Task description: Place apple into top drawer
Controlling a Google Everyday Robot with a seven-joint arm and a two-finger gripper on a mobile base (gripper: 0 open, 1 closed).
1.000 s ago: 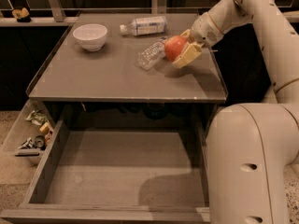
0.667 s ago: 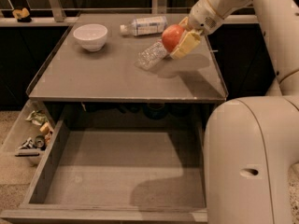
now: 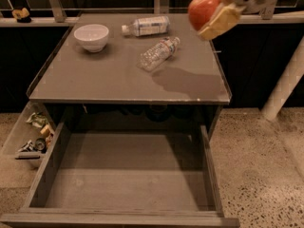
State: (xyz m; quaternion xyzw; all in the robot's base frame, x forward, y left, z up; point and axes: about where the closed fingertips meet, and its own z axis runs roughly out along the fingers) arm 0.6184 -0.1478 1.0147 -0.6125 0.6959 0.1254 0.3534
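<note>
The red-orange apple (image 3: 203,9) is held in my gripper (image 3: 212,13) high above the right rear part of the grey tabletop (image 3: 118,75). The gripper is shut on the apple, with a pale finger (image 3: 219,23) under and beside it. The top drawer (image 3: 128,175) stands pulled open below the table's front edge; its flat grey bottom shows bare. The apple's and gripper's shadow falls on the tabletop's right side.
A white bowl (image 3: 91,36) stands at the tabletop's left rear. Two clear plastic bottles lie on their sides, one at the rear (image 3: 146,25), one nearer the middle (image 3: 158,53). A pale bin with snack clutter (image 3: 33,134) sits at the left. A white post (image 3: 285,82) stands at the right.
The gripper has lifted the apple off the tabletop and now holds it well above it. The arm has moved, so the robot's body no longer fills the lower right.
</note>
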